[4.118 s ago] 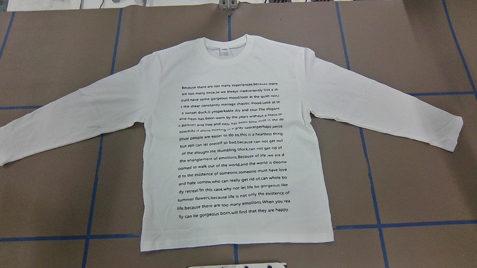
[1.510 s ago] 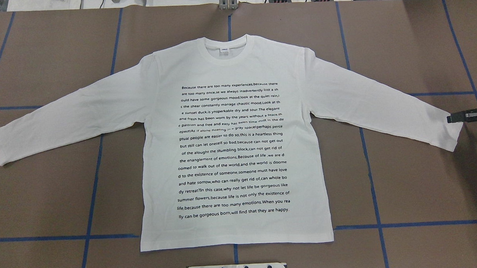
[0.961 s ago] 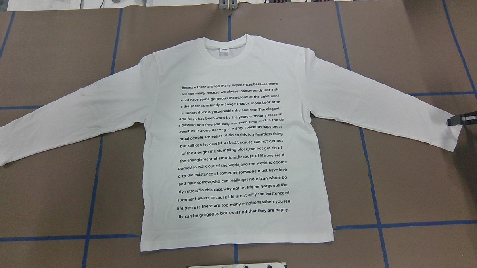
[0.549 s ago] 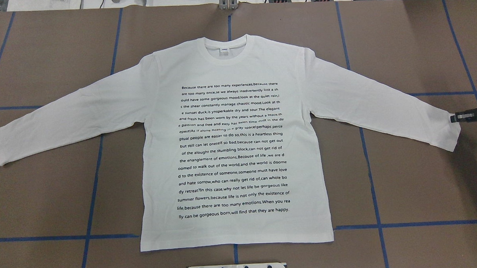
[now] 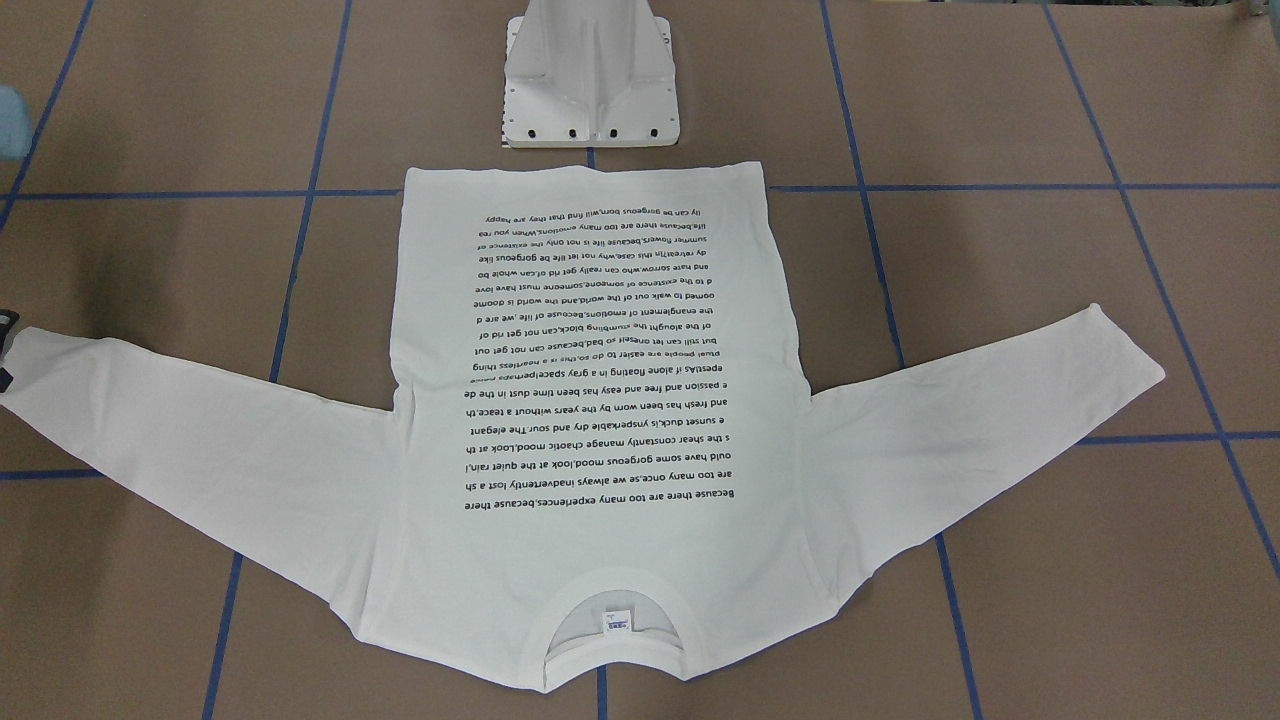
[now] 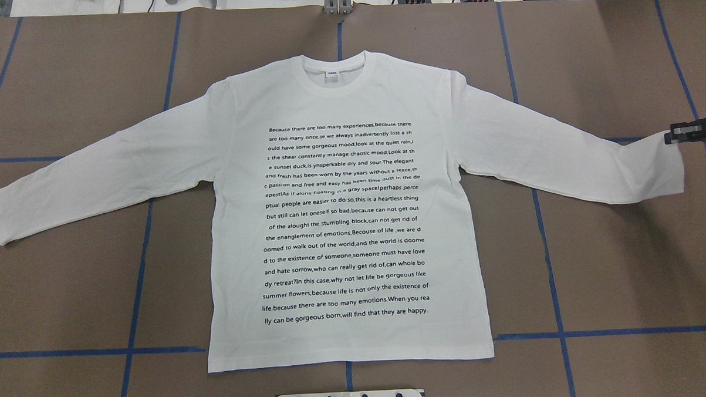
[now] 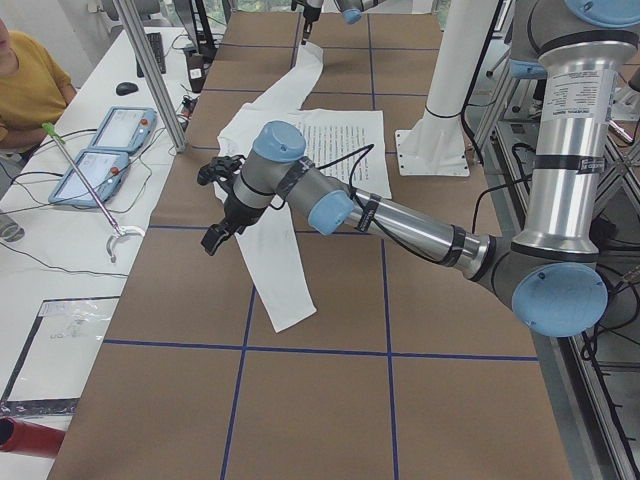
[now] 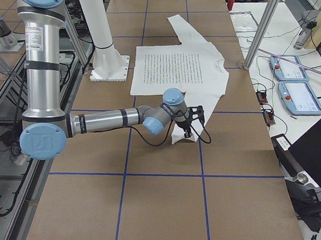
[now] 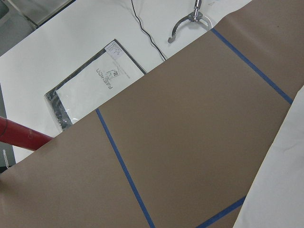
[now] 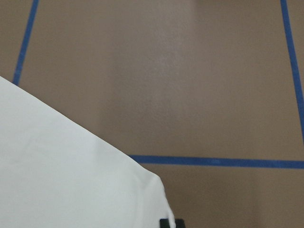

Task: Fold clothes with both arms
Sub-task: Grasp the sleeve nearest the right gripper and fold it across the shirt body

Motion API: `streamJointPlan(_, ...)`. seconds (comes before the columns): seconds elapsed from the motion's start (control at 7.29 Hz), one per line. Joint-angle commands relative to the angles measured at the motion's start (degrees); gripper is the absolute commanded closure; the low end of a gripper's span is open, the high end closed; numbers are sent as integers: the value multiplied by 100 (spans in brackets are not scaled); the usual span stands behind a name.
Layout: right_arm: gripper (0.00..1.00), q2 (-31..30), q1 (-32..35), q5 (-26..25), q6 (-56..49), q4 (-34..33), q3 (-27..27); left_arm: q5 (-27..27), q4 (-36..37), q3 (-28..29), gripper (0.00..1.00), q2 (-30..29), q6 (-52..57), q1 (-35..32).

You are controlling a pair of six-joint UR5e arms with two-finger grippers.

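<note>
Overhead exterior, T-shirt (image 6: 338,99): white, long-sleeved, spread flat at frame centre with the printed side up; neckline toward the top, hem toward the bottom.
Printed text (image 6: 343,222): black lines filling the chest panel.
Label (image 6: 331,75): small, inside the round neckline.
Sleeve at frame left (image 6: 94,172): lies flat on the table, with its cuff near the left edge.
Sleeve at frame right (image 6: 563,156): stretched toward the right edge, with the far corner of its cuff raised off the table.
Right gripper (image 6: 671,135): at the right edge of the overhead view, fingers pinched together on the cuff corner of the T-shirt; one black fingertip shows at the bottom of the right wrist view, against the cloth.
Right arm (image 8: 106,120): near arm in the exterior right view, reaching low across the table.
Left gripper (image 7: 213,236): seen only in the exterior left view, above the near sleeve; finger spread cannot be told.
Left arm (image 7: 400,225): extended over the table in the exterior left view.
Table (image 6: 61,85): brown covering, marked with blue tape lines (image 6: 70,353).
Pedestal (image 5: 590,70): white, top centre of the front-facing view, just beyond the hem.
Side bench items: two tablets (image 7: 105,150), metal hook (image 9: 190,21), bagged sheet (image 9: 95,85), red cylinder (image 9: 19,137).
Person (image 7: 25,85): yellow sleeve, upper left of the exterior left view.
</note>
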Motion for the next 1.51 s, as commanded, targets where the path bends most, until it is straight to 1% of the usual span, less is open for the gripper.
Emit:
streamJointPlan(0.0,100,710,13,-226,24,-1572,950,0,0,41,0,0,-6,0)
streamJointPlan(0.14,100,1341,13,-252,120,-2335,1075,9,0,33,0,0,-15,0)
streamJointPlan(0.27,100,2165,-13,-296,539,-3126,1085,9,0,42,0,0,-23,0)
streamJointPlan(0.41,100,2913,-344,-688,1030,-3760,1059,9,0,42,0,0,-32,0)
streamJointPlan(0.55,100,3451,-852,-1240,1522,-4036,937,18,0,59,0,0,-41,0)
streamJointPlan(0.69,100,3891,-1205,-1603,1910,-4039,701,18,0,68,0,0,-41,0)
streamJointPlan(0.82,100,4479,-1531,-1989,2340,-4030,351,35,0,68,0,0,-50,0)
streamJointPlan(0.96,100,5094,-1899,-2498,2727,-4013,-218,27,0,103,0,0,-58,0)
streamJointPlan(1.1,100,5883,-2173,-2807,2958,-3969,-911,35,0,103,0,0,-59,0)
streamJointPlan(1.24,100,6578,-2419,-2967,3203,-3725,-1745,53,0,121,0,-9,-67,0)
streamJointPlan(1.37,100,7046,-2787,-3551,3406,-3140,-2676,53,0,138,0,-9,-76,0)
